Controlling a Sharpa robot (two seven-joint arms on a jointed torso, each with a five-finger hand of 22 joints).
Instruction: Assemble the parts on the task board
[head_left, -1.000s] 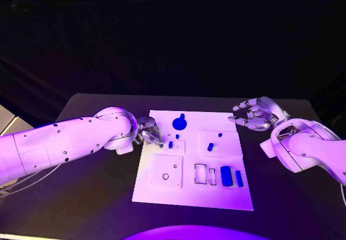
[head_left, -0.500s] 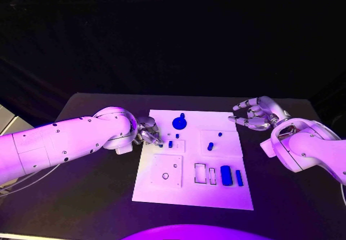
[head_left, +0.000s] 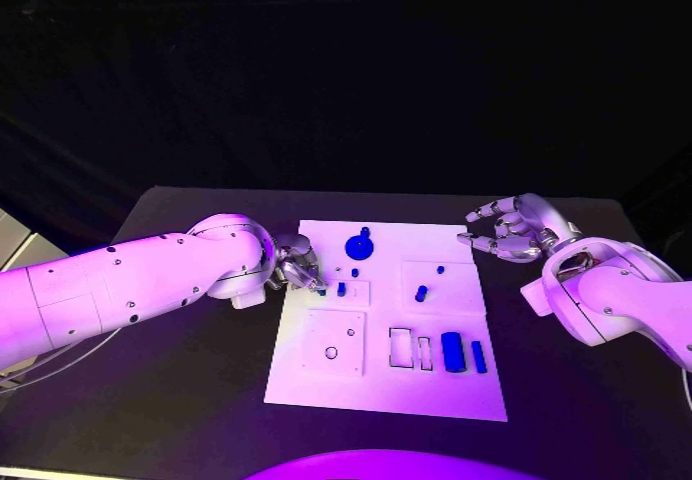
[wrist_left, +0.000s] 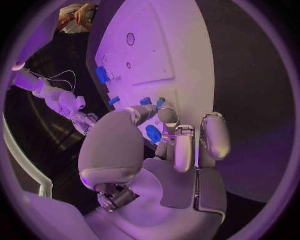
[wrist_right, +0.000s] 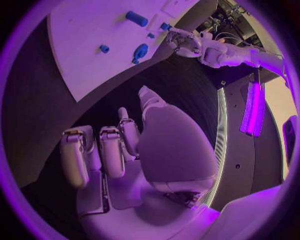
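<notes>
White and flat, the rectangular task board (head_left: 387, 390) lies in the middle of the black counter (head_left: 188, 400), with square and slot-shaped recesses outlined on its face. Small blue plastic parts sit on it: a rounded knob-like piece (head_left: 358, 244) near the far edge, a short peg (head_left: 421, 294) right of centre, and two upright oblong bars (head_left: 453, 351) at the near right. No readable writing shows on the board. The left robot hand (head_left: 297, 268) rests at the board's left edge, pinching a small blue part (wrist_left: 154, 134) between thumb and fingertips. The right robot hand (head_left: 508, 232) hovers beyond the board's far right corner, fingers curled loosely and apart, holding nothing.
</notes>
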